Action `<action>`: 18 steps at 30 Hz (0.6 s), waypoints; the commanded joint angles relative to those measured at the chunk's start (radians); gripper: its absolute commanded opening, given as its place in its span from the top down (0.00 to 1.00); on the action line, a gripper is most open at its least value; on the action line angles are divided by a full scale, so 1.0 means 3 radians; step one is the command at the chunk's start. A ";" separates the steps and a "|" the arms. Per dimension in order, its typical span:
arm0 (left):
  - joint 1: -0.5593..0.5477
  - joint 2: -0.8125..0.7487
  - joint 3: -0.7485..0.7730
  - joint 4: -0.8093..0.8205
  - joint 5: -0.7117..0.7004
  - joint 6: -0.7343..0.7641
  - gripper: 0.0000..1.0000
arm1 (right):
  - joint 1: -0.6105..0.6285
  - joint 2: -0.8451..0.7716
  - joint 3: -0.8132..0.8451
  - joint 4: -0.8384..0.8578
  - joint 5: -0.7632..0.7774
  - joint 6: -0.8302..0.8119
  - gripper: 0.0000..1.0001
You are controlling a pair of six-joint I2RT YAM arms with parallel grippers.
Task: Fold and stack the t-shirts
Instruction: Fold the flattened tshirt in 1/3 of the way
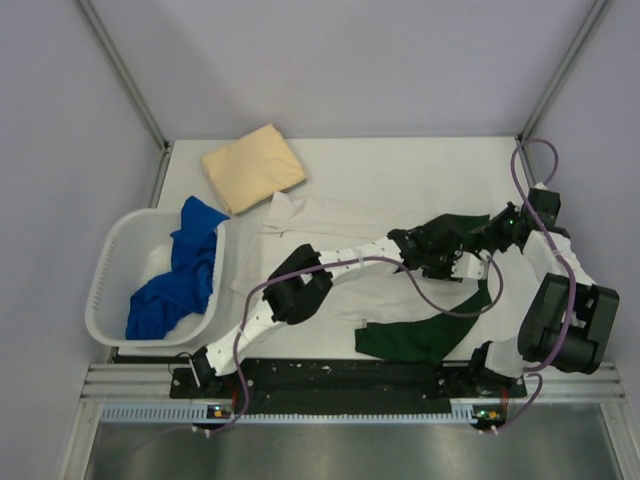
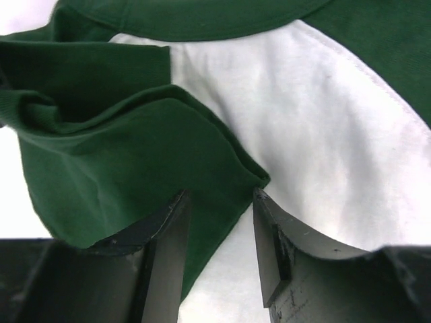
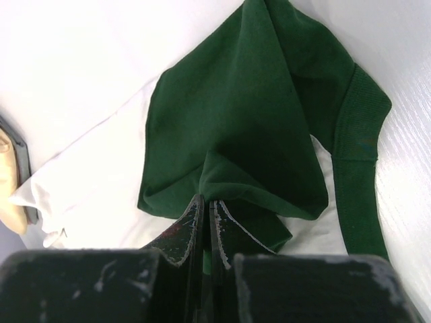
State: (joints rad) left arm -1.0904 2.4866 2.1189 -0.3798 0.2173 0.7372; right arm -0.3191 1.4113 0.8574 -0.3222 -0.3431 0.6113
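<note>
Pale table [image 1: 420, 165] between grey walls [image 1: 350, 60]. Mid-table, green-sleeved white t-shirt [image 1: 330, 215] sprawled, limp jersey, not yet folded. At the left edge, slatted plastic basket [image 1: 100, 290] with crumpled blue t-shirts [image 1: 190, 265] waiting. Near the far left corner, tan t-shirt [image 1: 253, 167] folded into a plump pad, done. Right gripper [image 3: 207, 202] clamped on a green sleeve [image 3: 256, 121]; left gripper [image 2: 221, 195] parted, straddling a sleeve fold [image 2: 135, 155].

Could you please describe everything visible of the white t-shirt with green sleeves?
The white t-shirt is soft knit cloth with dark green sleeves, lying rumpled and partly spread on the white table. The right tool pinches one bunched sleeve; the left tool, jaws apart, straddles a sleeve edge.
</note>
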 commanded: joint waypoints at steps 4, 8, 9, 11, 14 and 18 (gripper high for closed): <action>-0.0072 0.0025 0.0055 -0.0079 0.0161 0.0207 0.60 | -0.0031 -0.0143 0.0016 0.0107 -0.0048 0.0013 1.00; -0.0083 0.0015 0.0044 -0.0084 0.0201 0.0268 0.64 | -0.0036 -0.0143 0.0011 0.0107 -0.0053 0.0023 1.00; -0.0088 0.0010 0.0034 -0.0094 0.0201 0.0283 0.63 | -0.0041 -0.0148 0.0011 0.0107 -0.0053 0.0018 1.00; -0.0098 0.0015 0.0024 -0.0115 0.0217 0.0339 0.61 | -0.0036 -0.0169 0.0006 0.0102 -0.0048 0.0028 1.00; -0.0113 0.0020 0.0014 -0.0110 0.0206 0.0396 0.60 | -0.0036 -0.0184 0.0000 0.0097 -0.0042 0.0018 1.00; -0.0118 0.0015 0.0009 -0.0135 0.0237 0.0452 0.60 | -0.0031 -0.0184 0.0000 0.0097 -0.0037 0.0023 1.00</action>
State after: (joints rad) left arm -1.1122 2.4958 2.1189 -0.4202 0.2516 0.8402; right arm -0.3191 1.3972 0.8574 -0.3214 -0.3458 0.6132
